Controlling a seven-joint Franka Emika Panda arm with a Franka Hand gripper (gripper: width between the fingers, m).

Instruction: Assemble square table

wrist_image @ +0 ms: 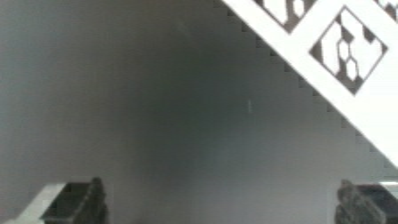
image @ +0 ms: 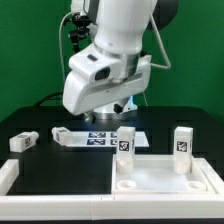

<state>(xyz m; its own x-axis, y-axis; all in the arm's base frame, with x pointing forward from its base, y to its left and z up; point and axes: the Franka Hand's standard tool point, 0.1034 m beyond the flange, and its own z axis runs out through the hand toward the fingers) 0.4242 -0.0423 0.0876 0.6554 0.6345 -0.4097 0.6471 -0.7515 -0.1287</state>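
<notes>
The white square table top (image: 160, 178) with a raised rim lies at the front of the exterior view's right. Two white tagged legs (image: 126, 143) (image: 182, 142) stand upright at its far corners; I cannot tell whether they are fixed in. A third leg (image: 22, 142) lies on the black table at the exterior view's left. Another white leg-like piece (image: 62, 134) lies by the marker board's end. My gripper (image: 108, 112) hangs low over the table behind the marker board. In the wrist view the gripper (wrist_image: 222, 205) is open and empty, with both fingertips (wrist_image: 71, 205) over bare dark table.
The marker board (image: 102, 137) lies flat in the middle of the table, and its tagged corner shows in the wrist view (wrist_image: 338, 50). A low white border rail (image: 8, 176) runs along the table's front and left edge. A green wall stands behind.
</notes>
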